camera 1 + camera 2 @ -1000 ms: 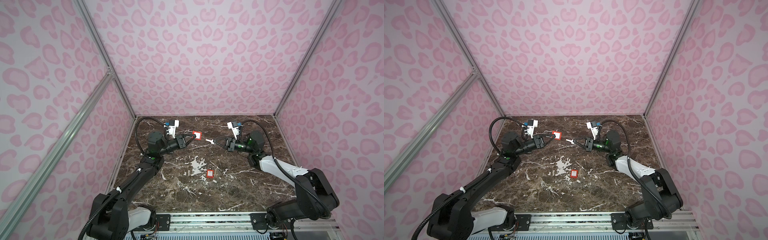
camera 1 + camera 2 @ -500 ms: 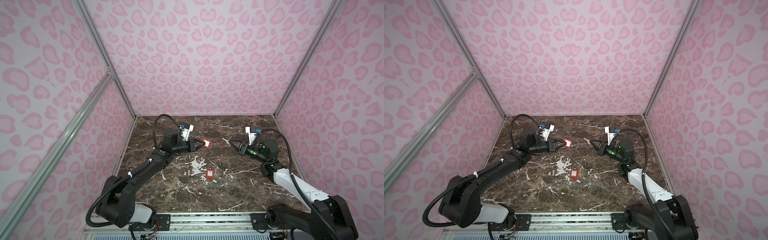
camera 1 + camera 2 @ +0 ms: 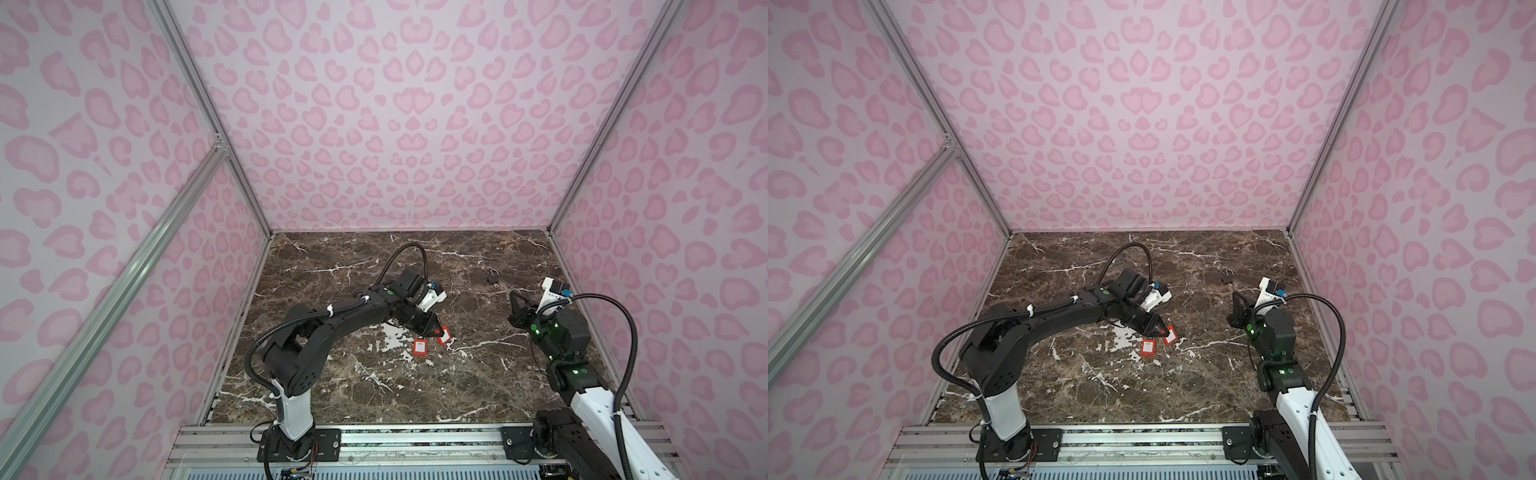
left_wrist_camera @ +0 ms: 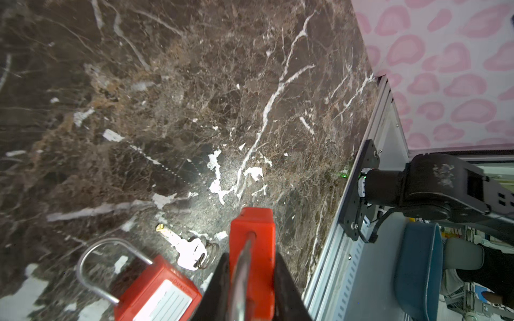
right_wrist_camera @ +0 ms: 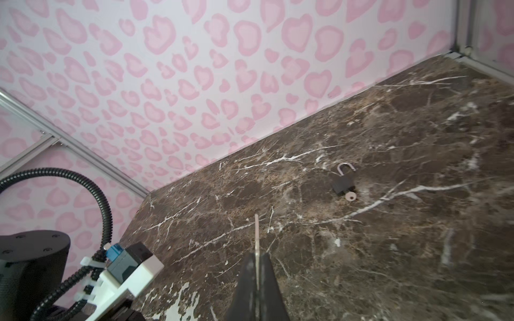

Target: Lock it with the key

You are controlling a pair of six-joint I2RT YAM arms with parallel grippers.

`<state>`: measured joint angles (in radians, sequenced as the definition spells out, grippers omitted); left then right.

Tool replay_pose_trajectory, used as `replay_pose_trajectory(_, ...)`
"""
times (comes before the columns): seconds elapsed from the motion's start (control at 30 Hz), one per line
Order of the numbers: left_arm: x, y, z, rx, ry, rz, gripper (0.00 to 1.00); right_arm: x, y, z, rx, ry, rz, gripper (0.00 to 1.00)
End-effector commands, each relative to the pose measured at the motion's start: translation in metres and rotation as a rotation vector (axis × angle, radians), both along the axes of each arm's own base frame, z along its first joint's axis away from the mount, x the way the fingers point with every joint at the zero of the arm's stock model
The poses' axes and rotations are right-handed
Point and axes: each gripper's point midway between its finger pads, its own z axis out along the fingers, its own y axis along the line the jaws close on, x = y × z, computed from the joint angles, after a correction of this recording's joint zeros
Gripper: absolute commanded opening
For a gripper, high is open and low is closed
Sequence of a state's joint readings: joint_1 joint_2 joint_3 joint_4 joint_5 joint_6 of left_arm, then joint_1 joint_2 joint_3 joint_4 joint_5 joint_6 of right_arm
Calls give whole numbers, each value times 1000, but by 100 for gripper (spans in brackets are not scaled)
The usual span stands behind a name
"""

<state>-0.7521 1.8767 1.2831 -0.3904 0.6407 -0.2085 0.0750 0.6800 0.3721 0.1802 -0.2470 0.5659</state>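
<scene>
Near middle of table [image 3: 332,386], grips red padlock [image 4: 253,236] by its body w/ left gripper [image 3: 435,330], just beside second red padlock [image 4: 155,291] lying flat, loose key [image 4: 189,250] close by. Off to right, pinches thin key [image 5: 257,233] w/ right gripper [image 5: 258,258], tips pressed together. Farther back: small black padlock [image 5: 343,183], key in it.

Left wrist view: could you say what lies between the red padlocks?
In the left wrist view, a silver key lies between the gripped padlock and the loose padlock.

Marble tabletop [image 3: 374,395], pink-spotted walls [image 3: 395,124]
</scene>
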Motion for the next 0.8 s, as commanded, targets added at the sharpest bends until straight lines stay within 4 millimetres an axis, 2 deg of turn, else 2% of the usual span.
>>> replay_pose_trajectory(0.0, -8, -8, -7, 6, 14, -64, 3, -5, -10, -9, 7, 23, -42, 0)
replay_pose_trajectory(0.2, -15, -17, -24, 48, 40, -116, 3, -8, -13, -9, 21, 14, -52, 0)
replay_pose_trajectory(0.67, -22, -21, -45, 80, 102, -155, 3, -6, -12, -6, 28, 6, -47, 0)
replay_pose_trajectory(0.77, -21, -20, -48, 91, 99, -153, 8, -5, -12, -7, 29, 11, -43, 0)
